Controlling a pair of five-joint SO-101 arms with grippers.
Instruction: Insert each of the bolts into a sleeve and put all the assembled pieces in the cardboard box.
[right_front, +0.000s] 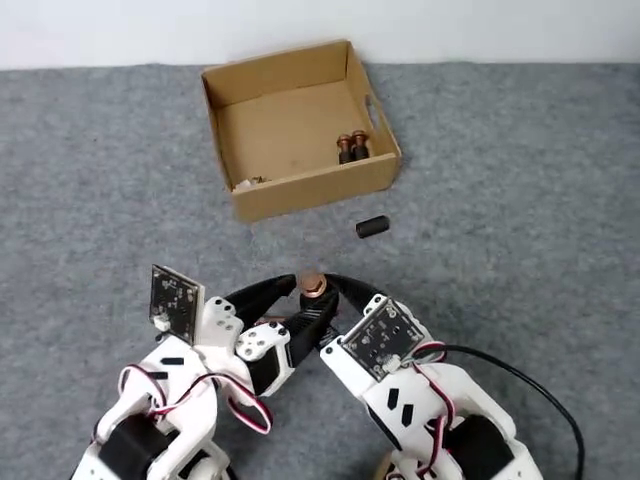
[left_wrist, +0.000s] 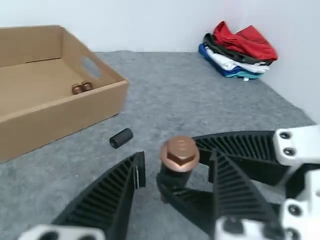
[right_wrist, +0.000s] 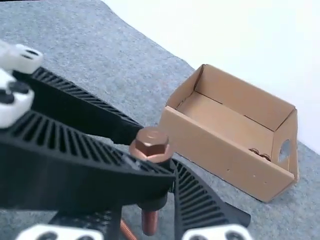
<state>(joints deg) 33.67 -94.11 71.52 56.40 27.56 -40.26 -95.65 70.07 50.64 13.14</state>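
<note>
the right gripper (right_wrist: 156, 199) is closed down on the fitted sleeve (left_wrist: 171, 181), pinching it just under the bolt (right_front: 312, 285) head and holding the piece upright above the grey felt (right_front: 520, 200). it is in front of the cardboard box (right_front: 300, 195), well apart from the box's front wall. the left gripper (left_wrist: 178, 161) is partly open around the same piece: one finger (left_wrist: 112, 197) ends just beside the bolt head with a strip of felt showing between them, so this gripper has hold of nothing. the fingers of both arms cross closely here, and which other finger touches the sleeve is hard to tell.

the bolt is copper-coloured with a hexagonal head facing up. its shank runs through the black sleeve, and a short threaded end pokes out below the sleeve in the right wrist view.

a loose sleeve (right_front: 372, 227), black and lying on its side, rests on the felt just in front of the box's front wall, toward the corner by the wall with the handle cut-out. it is between the box and the held bolt. inside the box, two assembled pieces (right_front: 352, 147) lie side by side, touching, near that same wall.
</note>
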